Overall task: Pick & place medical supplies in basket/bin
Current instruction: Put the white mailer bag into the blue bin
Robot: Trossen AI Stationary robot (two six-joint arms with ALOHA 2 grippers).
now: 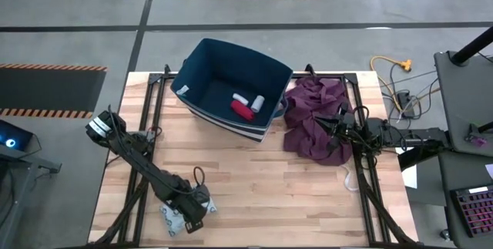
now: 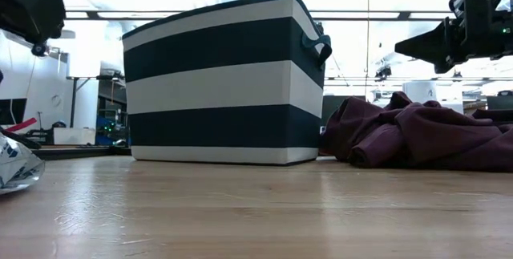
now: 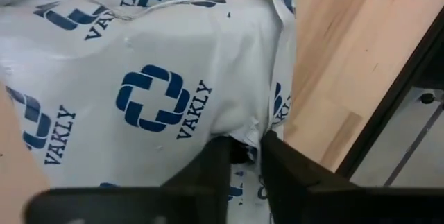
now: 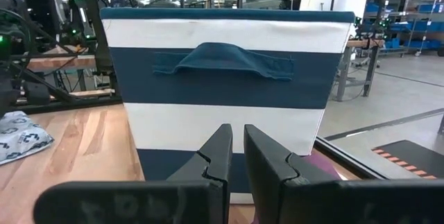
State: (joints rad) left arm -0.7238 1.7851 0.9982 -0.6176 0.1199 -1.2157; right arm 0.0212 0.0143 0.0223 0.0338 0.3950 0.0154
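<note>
The pale packet (image 1: 174, 217) with blue logos lies near the table's near left corner, and my left gripper (image 1: 194, 215) is shut on it. The packet (image 3: 139, 78) fills the left wrist view. The navy basket (image 1: 202, 64), striped white and navy on the outside (image 2: 216, 82), stands at the far middle. Inside it lie the red roll (image 1: 243, 110), the white roll (image 1: 258, 102) and the white stick (image 1: 239, 97). My right gripper (image 1: 333, 128) hangs shut and empty above the maroon cloth (image 1: 308, 118), pointing at the basket (image 4: 222, 78). My left gripper pinches a raised fold of the packet's wrapper (image 3: 239, 130) between its two fingertips (image 3: 220, 151). It comes slanting down from above. In the low view the packet (image 2: 14, 167) rests with its underside on the table.
The maroon cloth (image 2: 417, 135) lies heaped on the table right of the basket. Bare wood (image 1: 269, 195) spreads across the near half of the table. Black frame rails (image 1: 146, 118) run along the left and right sides. Cables (image 1: 397, 87) lie beyond the right edge.
</note>
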